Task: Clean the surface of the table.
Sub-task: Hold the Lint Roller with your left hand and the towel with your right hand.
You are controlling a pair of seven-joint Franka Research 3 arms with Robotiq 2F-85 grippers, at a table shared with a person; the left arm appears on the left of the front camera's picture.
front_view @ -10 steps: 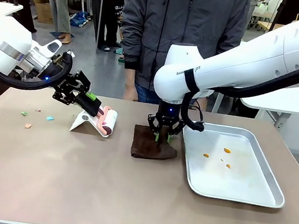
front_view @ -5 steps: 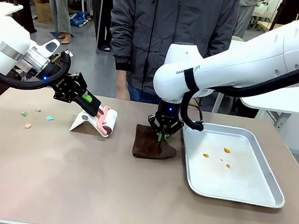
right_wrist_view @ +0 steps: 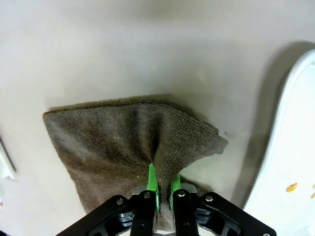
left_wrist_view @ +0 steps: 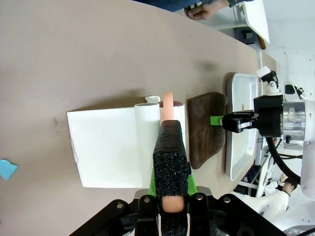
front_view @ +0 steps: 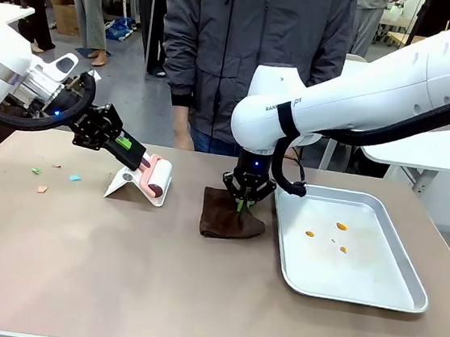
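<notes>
Front view: the table point(front_view: 114, 286) takes up the whole lower part of the frame, lying flat. Its long axis runs left to right across the picture and one long edge sits along the bottom. No real "front" can be made out on it, so it can't be said to point anywhere.

The left gripper point(front_view: 133, 152) is seen at upper left of centre, clamped tight on the handle of a roller point(front_view: 157, 175). The roller head is at the right end of a white stand point(front_view: 124, 184); whether it's touching the stand or just off it can't be told. Just right of centre, the right gripper point(front_view: 244, 204) is pointed straight down. Its pads are nearly closed, with a raised fold of the brown cloth point(front_view: 227, 220) pinched between them. The cloth is spread on the table just beside the tray point(front_view: 357, 291), which holds a few orange crumbs point(front_view: 341, 226).

Step-wise, this looks like the pick-up stage: both tools are gripped, but no cleaning stroke is under way. Small coloured scraps point(front_view: 42, 189) are left on the tabletop at far left.

Next, the roller probably needs to be lifted clear of the stand and carried left to the scraps. The cloth needs to be lifted off the table and carried over the tray.
</notes>
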